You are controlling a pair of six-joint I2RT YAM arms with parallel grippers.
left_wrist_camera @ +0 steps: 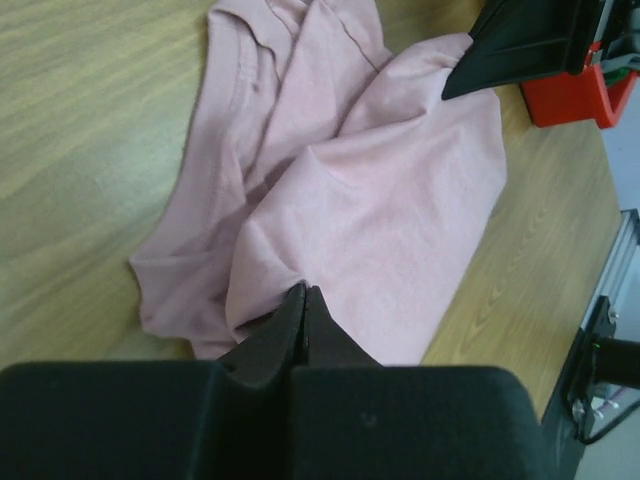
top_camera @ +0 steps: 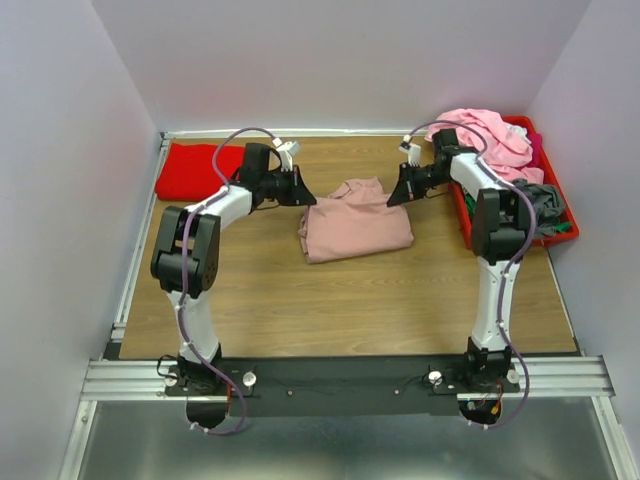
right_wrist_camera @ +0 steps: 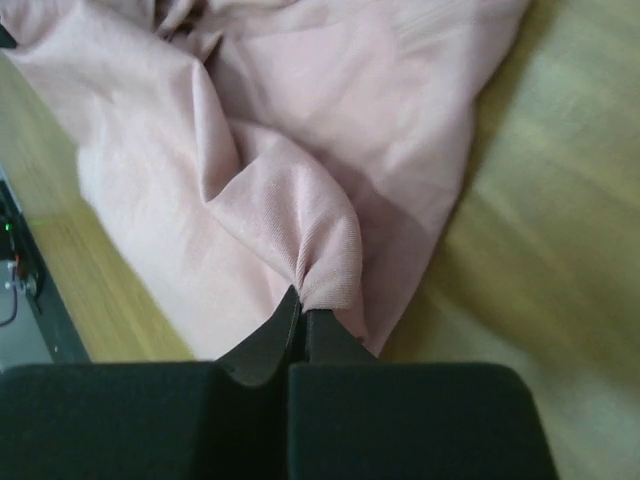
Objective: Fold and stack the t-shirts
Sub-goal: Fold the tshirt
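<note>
With the left gripper (left_wrist_camera: pixel 305 300) and right gripper (right_wrist_camera: pixel 303 305) clenched on the pink t-shirt (top_camera: pixel 355 222), lift both sides evenly together.

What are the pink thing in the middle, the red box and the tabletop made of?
The dusty-pink t-shirt looks like matte knit fabric, probably cotton: it creases and bunches softly. The rigid red bin looks like smooth moulded plastic, with straight stiff walls. The brown tabletop shows wood grain, possibly a laminate print.

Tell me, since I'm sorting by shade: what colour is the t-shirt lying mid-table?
The t-shirt is dusty pink, clearest in the left wrist view.
</note>
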